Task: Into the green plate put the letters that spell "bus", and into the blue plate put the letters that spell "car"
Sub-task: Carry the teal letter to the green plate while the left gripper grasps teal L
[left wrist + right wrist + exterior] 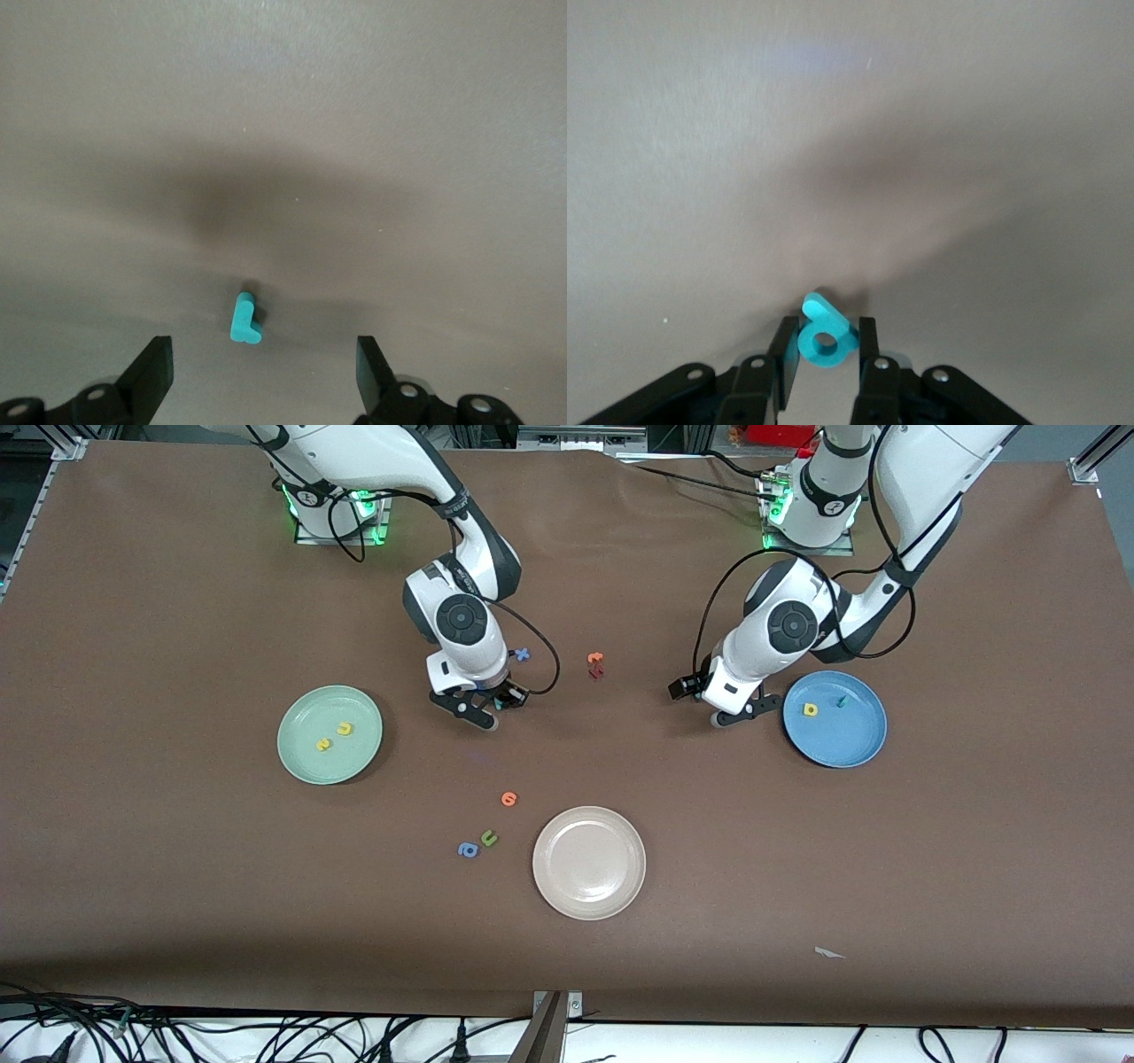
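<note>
Now squeezing the teal b (825,337) in the right tool (825,354) for the green plate (292,757), left tool (264,372) wide open over the small teal r (244,320).

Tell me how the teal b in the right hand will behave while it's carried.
The teal b looks like thick foam, so probably very light and slightly squashy. Pinched across its round bowl by the right hand, it might pivot or slip.

Even overhead light, soft shadows, sharp front view

The brown table (177,868) is lit evenly from above, with no hard glare; its edge nearest the front camera falls darker. Green lamps glow at both arm bases. In each wrist view a broad, soft-edged shadow spreads over the table, a faint bluish sheen shows in the right one, and the picture softens toward the corners.
</note>
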You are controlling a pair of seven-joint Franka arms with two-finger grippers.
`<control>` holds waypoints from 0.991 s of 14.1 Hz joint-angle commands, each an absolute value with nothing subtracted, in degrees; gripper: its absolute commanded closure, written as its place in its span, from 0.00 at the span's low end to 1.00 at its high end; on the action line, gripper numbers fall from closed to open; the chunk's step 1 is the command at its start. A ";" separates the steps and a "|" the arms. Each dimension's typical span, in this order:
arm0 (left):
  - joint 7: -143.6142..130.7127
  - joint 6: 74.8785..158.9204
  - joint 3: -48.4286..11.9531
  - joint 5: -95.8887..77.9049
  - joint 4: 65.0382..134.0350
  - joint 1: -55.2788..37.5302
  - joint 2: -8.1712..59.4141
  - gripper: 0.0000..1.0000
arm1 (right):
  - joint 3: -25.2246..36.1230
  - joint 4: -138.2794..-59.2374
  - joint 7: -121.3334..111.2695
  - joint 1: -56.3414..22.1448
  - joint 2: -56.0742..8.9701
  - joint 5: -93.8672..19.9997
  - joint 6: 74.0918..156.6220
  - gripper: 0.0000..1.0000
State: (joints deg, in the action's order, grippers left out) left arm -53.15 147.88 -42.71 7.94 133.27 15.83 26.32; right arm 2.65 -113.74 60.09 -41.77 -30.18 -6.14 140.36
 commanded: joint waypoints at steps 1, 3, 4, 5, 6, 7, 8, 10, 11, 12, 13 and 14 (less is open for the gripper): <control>-57.99 149.41 -42.28 14.04 134.12 15.38 27.77 0.10 | 6.40 -114.00 52.94 -42.01 -25.24 -6.15 133.18 0.75; -62.73 149.41 -42.01 19.57 134.12 15.38 28.91 0.11 | 9.04 -113.73 48.37 -42.01 -23.56 -6.15 129.48 0.74; -64.93 149.41 -42.01 21.95 134.03 15.38 29.18 0.13 | 10.53 -113.73 44.60 -42.10 -22.95 -6.15 127.81 0.74; -66.17 149.41 -42.01 23.36 133.95 15.38 29.70 0.14 | 11.94 -113.82 41.86 -42.10 -22.33 -6.15 126.23 0.74; -66.70 149.41 -42.01 24.07 133.95 15.47 29.79 0.17 | 13.52 -113.82 39.31 -42.10 -21.80 -6.15 125.34 0.74; -66.88 149.41 -42.01 24.08 133.95 15.47 29.79 0.23 | 15.19 -113.82 36.33 -42.10 -21.54 -6.15 124.20 0.74; -66.97 149.33 -42.01 24.08 133.95 15.38 29.79 0.27 | 16.42 -113.91 33.69 -42.10 -21.45 -6.15 123.32 0.74; -67.41 149.24 -42.10 24.08 133.95 15.29 29.79 0.38 | 19.06 -114.43 29.38 -42.10 -21.45 -6.15 123.22 0.74; -67.41 149.15 -42.10 24.08 133.95 15.29 29.79 0.41 | 20.55 -114.61 26.22 -42.01 -21.45 -6.15 123.22 0.74; -67.59 149.15 -42.10 24.08 133.95 15.29 29.79 0.46 | 21.87 -115.22 23.93 -42.01 -21.45 -6.33 123.22 0.74; -68.02 149.15 -42.10 24.08 133.95 15.21 29.79 0.51 | 22.23 -115.75 22.86 -42.01 -21.45 -6.33 123.22 0.74; -68.03 149.06 -42.10 24.08 133.86 15.21 29.79 0.54 | 23.19 -116.01 21.63 -41.84 -21.53 -6.33 123.22 0.74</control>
State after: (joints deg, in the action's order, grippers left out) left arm -66.08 148.67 -42.60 22.19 133.80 15.74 29.59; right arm 21.73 -114.31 24.77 -41.47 -22.58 -6.14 123.54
